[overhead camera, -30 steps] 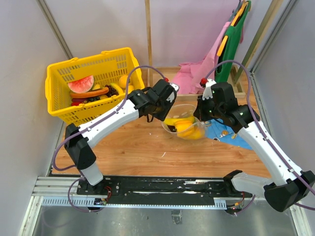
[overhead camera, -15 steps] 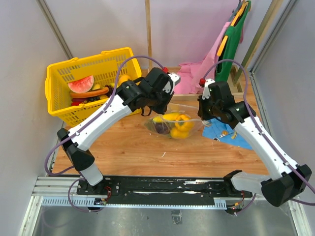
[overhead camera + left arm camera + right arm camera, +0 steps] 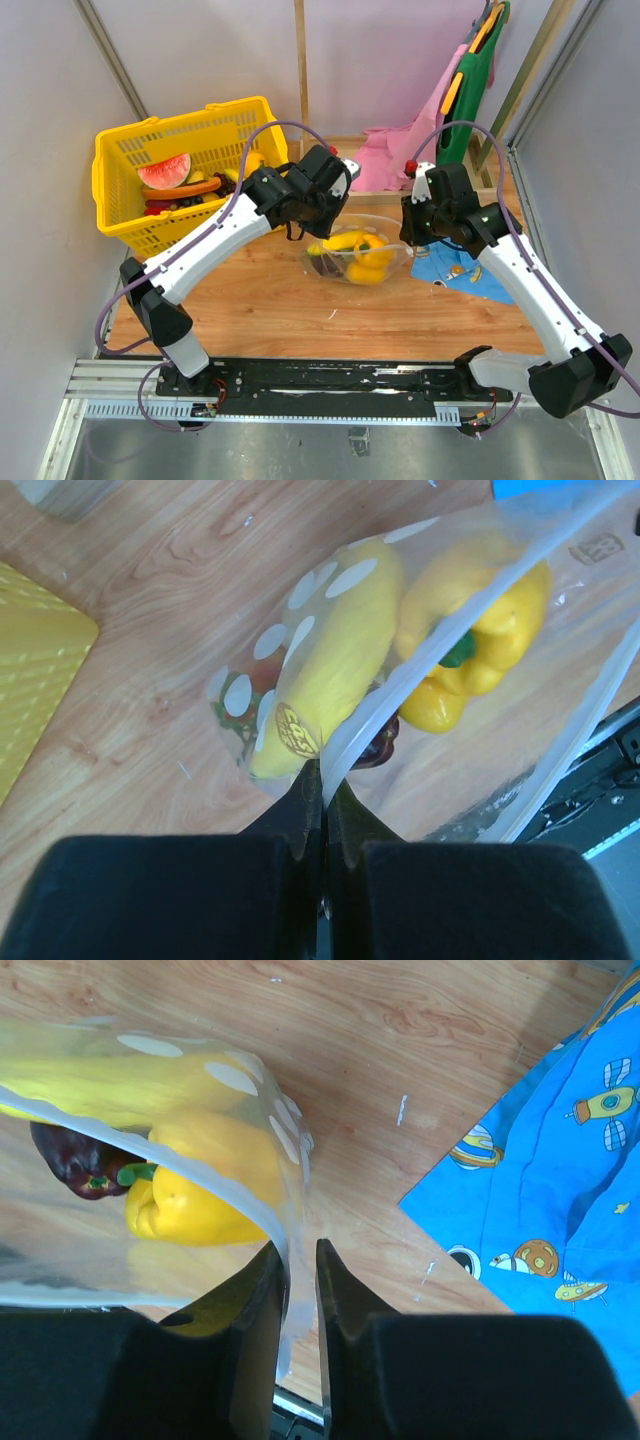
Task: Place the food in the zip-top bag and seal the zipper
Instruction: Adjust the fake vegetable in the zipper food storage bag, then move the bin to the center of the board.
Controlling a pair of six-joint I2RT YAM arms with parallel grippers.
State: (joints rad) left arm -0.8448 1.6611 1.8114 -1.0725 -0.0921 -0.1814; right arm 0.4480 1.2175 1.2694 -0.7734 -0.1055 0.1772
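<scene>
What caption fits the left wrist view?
Left gripper pinches the zipper of the bag holding a banana and yellow pepper.

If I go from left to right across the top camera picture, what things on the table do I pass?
Yellow basket → bag → blue cloth

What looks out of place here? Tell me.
Nothing spilled. Left fingers pinch the zipper, but right fingers stand slightly apart around the zip-top bag's edge, so that end looks loose.
</scene>
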